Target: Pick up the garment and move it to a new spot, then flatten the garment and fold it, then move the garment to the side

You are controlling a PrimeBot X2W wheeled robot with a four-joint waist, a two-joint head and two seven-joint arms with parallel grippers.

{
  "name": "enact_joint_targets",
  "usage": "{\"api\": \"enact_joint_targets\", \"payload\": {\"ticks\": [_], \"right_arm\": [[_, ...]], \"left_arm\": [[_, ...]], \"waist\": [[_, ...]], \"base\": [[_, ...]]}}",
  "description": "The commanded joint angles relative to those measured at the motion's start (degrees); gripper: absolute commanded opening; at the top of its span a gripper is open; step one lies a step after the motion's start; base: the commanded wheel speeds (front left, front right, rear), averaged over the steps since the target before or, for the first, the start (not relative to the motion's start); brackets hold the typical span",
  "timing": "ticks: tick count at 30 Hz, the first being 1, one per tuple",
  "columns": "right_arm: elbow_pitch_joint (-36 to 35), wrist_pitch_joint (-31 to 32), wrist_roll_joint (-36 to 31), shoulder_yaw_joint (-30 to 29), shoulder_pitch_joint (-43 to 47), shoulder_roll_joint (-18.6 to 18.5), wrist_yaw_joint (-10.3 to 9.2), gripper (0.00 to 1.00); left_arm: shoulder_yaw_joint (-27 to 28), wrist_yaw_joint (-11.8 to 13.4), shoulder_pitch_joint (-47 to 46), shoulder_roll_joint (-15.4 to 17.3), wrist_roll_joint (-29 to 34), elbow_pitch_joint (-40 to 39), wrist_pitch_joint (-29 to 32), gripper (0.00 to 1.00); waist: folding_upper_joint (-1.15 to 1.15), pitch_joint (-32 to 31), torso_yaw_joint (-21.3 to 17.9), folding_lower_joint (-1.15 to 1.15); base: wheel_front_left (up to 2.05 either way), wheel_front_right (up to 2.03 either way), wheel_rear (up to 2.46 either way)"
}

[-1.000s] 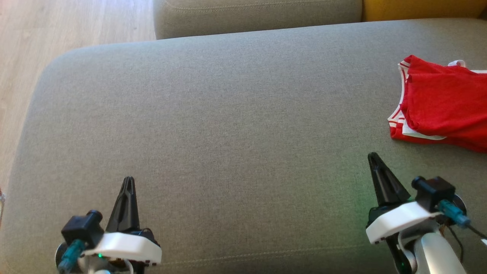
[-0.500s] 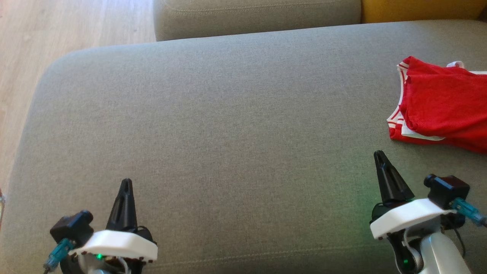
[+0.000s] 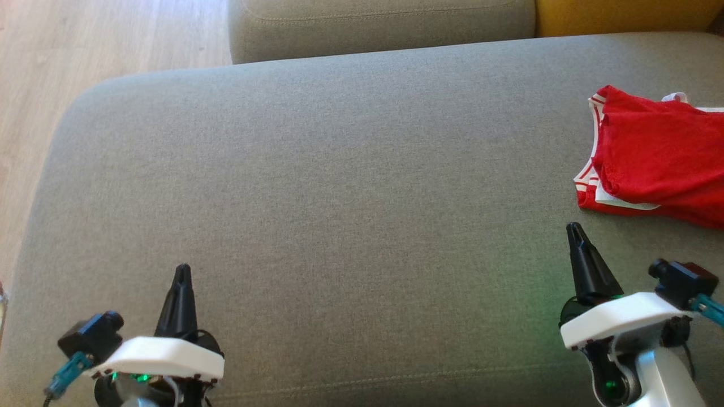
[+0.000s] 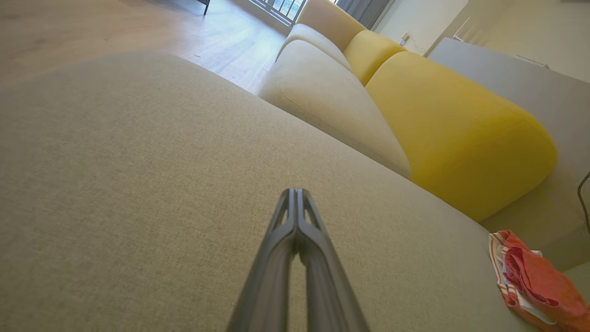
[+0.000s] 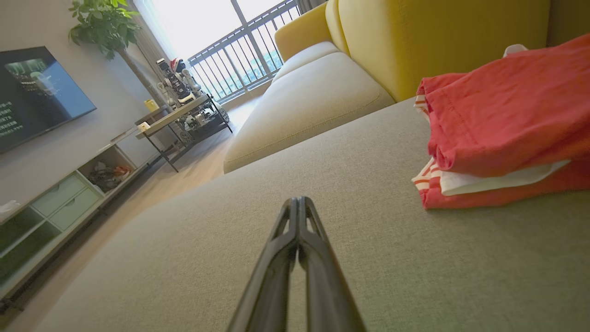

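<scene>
Folded red garment w/ white trim lies at sofa seat's right edge; left gripper & right gripper both clenched, empty, near front edge.

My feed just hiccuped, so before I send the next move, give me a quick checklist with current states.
1. Left gripper shut, holding nothing: ok.
2. Right gripper shut, holding nothing: ok.
3. Red garment lies in folded layers on the grey cushion: ok.
4. Right gripper apart from the garment: ok.
5. Whole garment on the cushion: cannot tell; it runs past the head view's right edge.
</scene>
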Motion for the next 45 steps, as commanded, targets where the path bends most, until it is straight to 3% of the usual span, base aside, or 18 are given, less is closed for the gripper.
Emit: {"api": "enact_joint_targets", "payload": {"ticks": [1, 45], "right_arm": [[-2.2, 0.4, 1.8, 0.0, -1.9, 0.0, -0.01, 0.00], [-2.5, 7.8, 32.8, -1.7, -1.4, 0.0, -0.01, 0.00]], "left_arm": [[1.1, -0.4, -2.9, 0.9, -1.6, -1.4, 0.2, 0.00], [5.0, -3.3, -5.8, 1.4, -30.0, 1.3, 7.2, 0.00]], "waist": [[0.00, 0.0, 0.0, 0.00], [0.00, -1.2, -0.2, 0.00]], "base": [[0.00, 0.00, 0.00], [0.00, 0.00, 0.00]]}}
